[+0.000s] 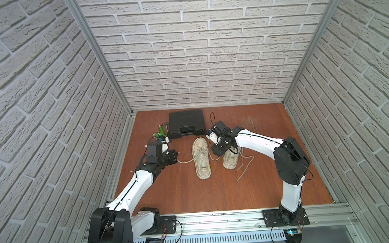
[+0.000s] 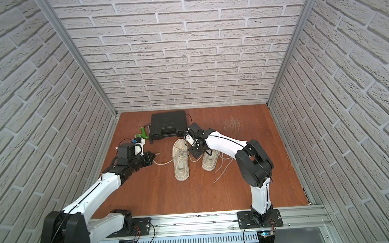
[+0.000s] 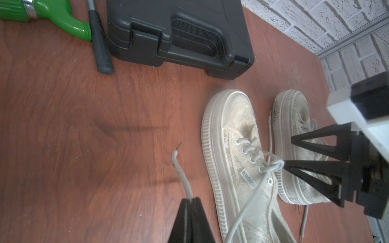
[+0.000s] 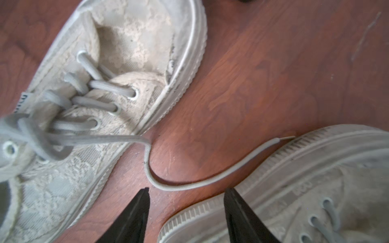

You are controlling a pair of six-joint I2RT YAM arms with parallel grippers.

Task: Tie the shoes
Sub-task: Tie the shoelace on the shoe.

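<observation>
The shoes stand side by side in the middle of the wooden floor [image 1: 170, 198], toes toward the far wall. The left shoe [image 1: 202, 160] is the one being worked; the right shoe [image 1: 231, 163] lies just beside it, partly under the right arm. On the left shoe the two lace halves are crossed into a first knot [image 3: 273, 165] over the upper eyelets, and it looks loose. One lace half [image 1: 187, 161] runs left from the knot to the left gripper [image 3: 190, 198], whose jaws are fully closed on it near its tip. The other lace half [image 4: 189, 186] lies slack on the floor in the gap between the shoes, its tip just beside the right shoe's sole. The right gripper [image 4: 187, 189] hovers over that gap with its jaws apart and nothing between them. Step in hand, as judged: pick up the slack half and draw the knot tight. Lower the right gripper so the jaws straddle the curved part of the lace, not the sole rim, and close only once the lace sits between the fingers. Then pull both halves apart evenly, low over the shoe. Caution: an uneven pull may drag or turn the left shoe. The right shoe's own loose laces [image 1: 244, 170] lie near and must not be caught. The black case [image 1: 186, 123] at the far side is close to the left shoe's toe.
</observation>
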